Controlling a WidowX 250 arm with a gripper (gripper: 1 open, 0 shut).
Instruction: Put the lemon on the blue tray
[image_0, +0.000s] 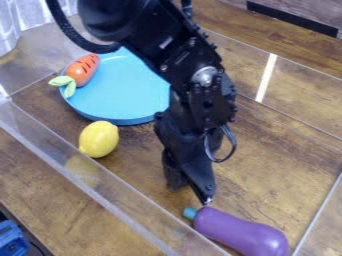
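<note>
The lemon (98, 139) lies on the wooden table just in front of the blue tray (127, 88), close to its rim. My gripper (189, 186) points down at the table to the right of the lemon, about a hand's width from it. Its dark fingers are apart and open, with nothing between them. The arm rises from it and hides part of the tray's right edge.
An orange carrot (78, 70) rests on the tray's left rim. A purple eggplant (242, 232) lies right below the gripper at the front. Clear plastic walls (54, 160) enclose the wooden table.
</note>
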